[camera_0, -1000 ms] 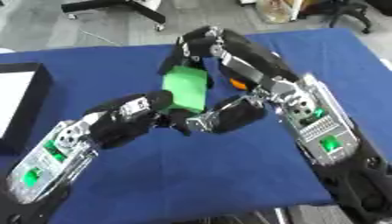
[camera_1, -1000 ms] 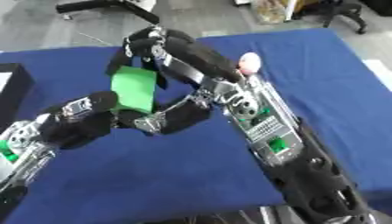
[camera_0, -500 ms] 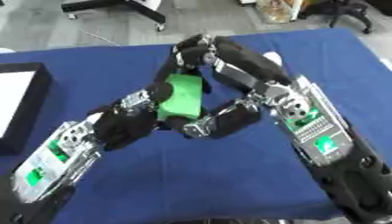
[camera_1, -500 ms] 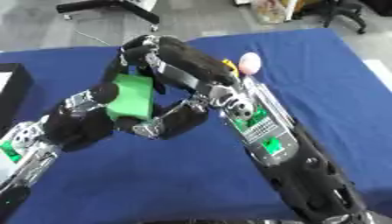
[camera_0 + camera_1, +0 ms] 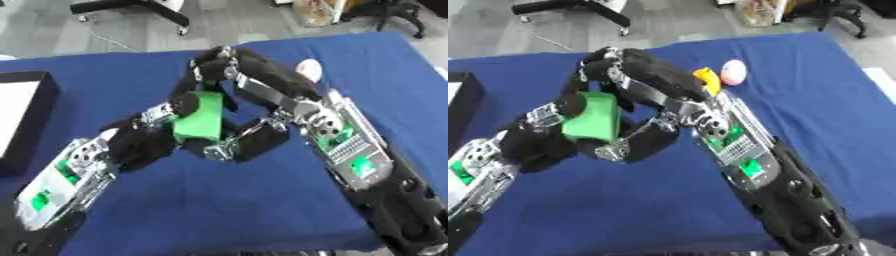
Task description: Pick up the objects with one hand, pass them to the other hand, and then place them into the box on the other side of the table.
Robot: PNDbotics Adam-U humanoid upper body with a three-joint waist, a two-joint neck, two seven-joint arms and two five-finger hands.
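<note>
With our left hand (image 5: 162, 132) still open and only our right hand (image 5: 219, 67) curled on the green block (image 5: 199, 117), held above mid-table, we risk dropping it if the right lets go early, well short of the box (image 5: 22, 117) at the left edge.

No text seems readable anywhere.

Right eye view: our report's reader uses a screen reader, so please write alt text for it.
Both robot hands meet on a green block above a blue table, left hand beneath, right hand on top. A pink ball and an orange object lie behind.
</note>
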